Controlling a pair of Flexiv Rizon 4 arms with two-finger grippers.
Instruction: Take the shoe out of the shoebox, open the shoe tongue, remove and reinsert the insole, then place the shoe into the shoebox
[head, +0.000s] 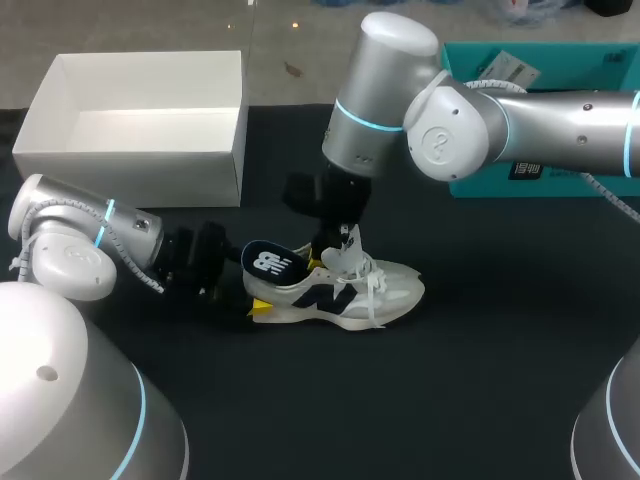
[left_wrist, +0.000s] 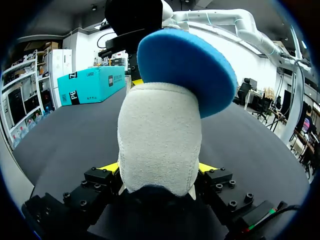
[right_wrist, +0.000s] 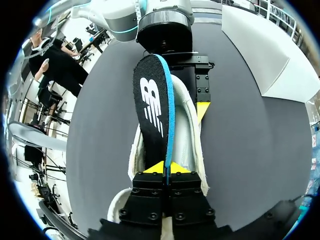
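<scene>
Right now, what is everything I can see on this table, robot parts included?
table: one, black, under everything.
shoebox: one, white, open, far left of the table.
teal box: one, teal, far right of the table, behind the right arm.
shoe: one, white and grey with a navy side mark, mid-table.
insole: one, navy on top and blue underneath, sticking up out of the shoe's heel end.
left arm: one, silver-grey, low at the left.
right arm: one, silver-grey, reaching in over the shoe.
left gripper: one, black with yellow tips, clamped on the shoe's heel.
right gripper: one, black with yellow tips, pinching the insole.
</scene>
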